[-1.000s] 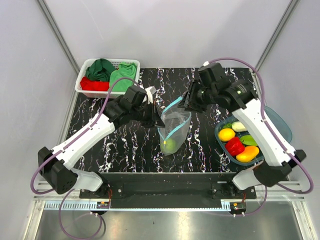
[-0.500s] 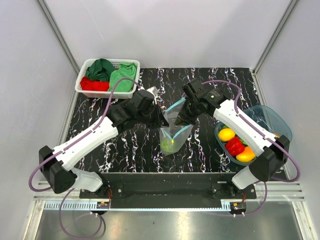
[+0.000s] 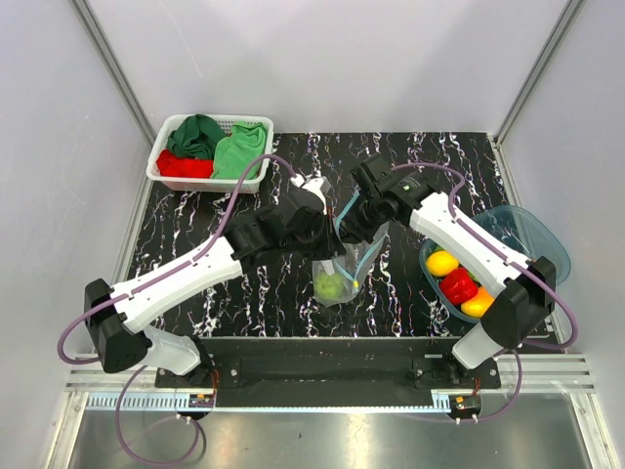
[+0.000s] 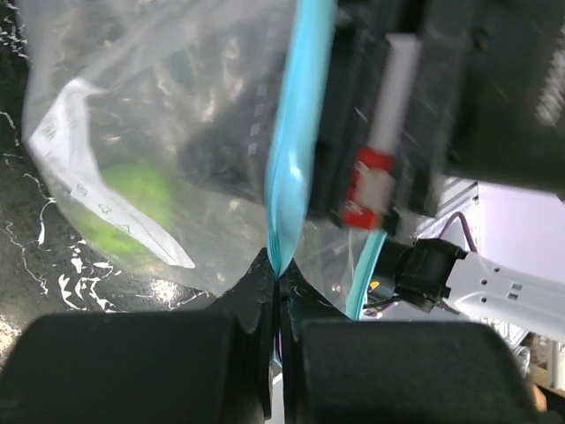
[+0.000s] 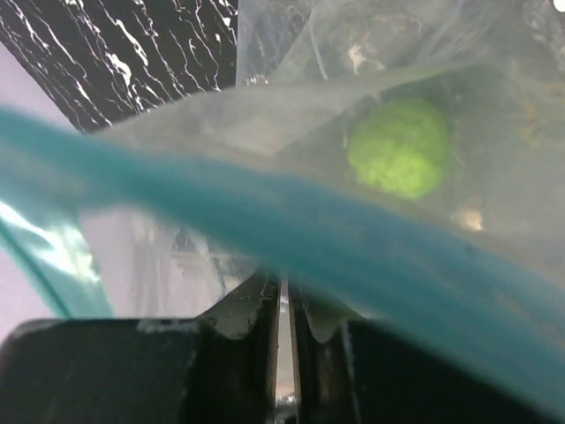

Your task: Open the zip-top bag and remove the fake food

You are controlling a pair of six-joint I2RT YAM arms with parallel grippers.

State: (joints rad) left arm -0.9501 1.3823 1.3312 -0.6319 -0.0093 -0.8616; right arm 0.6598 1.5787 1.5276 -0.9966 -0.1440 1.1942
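From above, my left gripper point(image 3: 327, 231) and right gripper point(image 3: 352, 223) sat close together at the mouth of the bag point(image 3: 344, 276) over the middle of the table point(image 3: 195, 210). A green piece of fake food point(image 3: 331, 285) lay at the bag's bottom (other pieces point(image 3: 442, 262) lay in the tub point(image 3: 543, 237)). My left wrist camera showed those fingers pressed together on the blue zip strip point(image 4: 287, 159), and my right wrist camera showed my other fingers shut and reaching in past the strip at the bag's mouth.

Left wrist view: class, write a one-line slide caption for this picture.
Left pincer pinches the blue zip strip of the zip-top bag, one green fake food piece inside.
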